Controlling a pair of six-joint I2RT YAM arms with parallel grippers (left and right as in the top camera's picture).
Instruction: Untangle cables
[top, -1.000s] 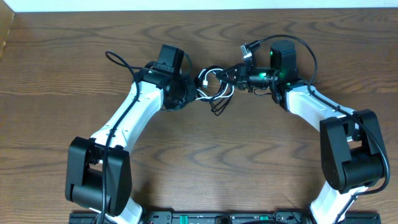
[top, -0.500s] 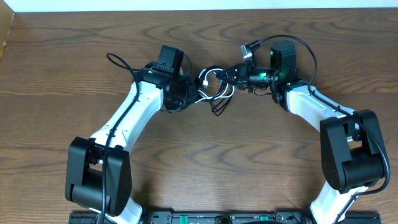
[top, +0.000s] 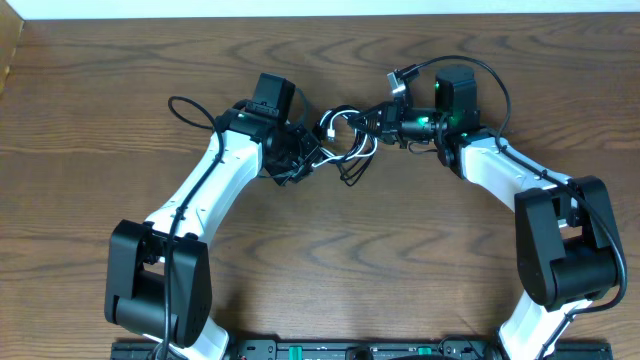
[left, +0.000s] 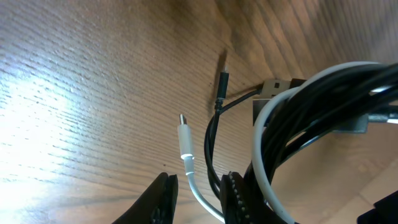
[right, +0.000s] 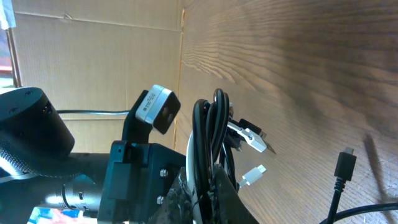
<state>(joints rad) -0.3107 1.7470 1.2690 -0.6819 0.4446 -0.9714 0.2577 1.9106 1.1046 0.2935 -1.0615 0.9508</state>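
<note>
Change, left arm: since the earlier overhead frame the left gripper (left: 198, 198) has turned a little at the wrist, and its jaws now stand slightly further apart.
Change, arm wiring: the thick black arm cable (top: 185, 104) looping off the left arm has shifted slightly.
Unchanged: the right gripper (right: 208, 190) and the cable coil (top: 345, 140) lie where they did before.
Left gripper, state: jaws narrowly parted, pinching nothing.
White cable (left: 185, 142): it runs through the gap between the left gripper's fingers; its small plug end points away from the fingertips, just ahead of them, above the wooden table (left: 74, 93).
Black cable (left: 222, 84): its slim plug lies further ahead of the left gripper than the white plug does, and its cord curves back past one finger.
Right gripper, state: clamped on the cable coil, black loops and a white strand rising straight out of the fingers.
Cable coil, position: between the two grippers, touching the right one and just beside the left one's fingertips.
Loose plugs: in the right wrist view, a white plug and a black plug hang beyond the coil, off to one side of the right gripper.
</note>
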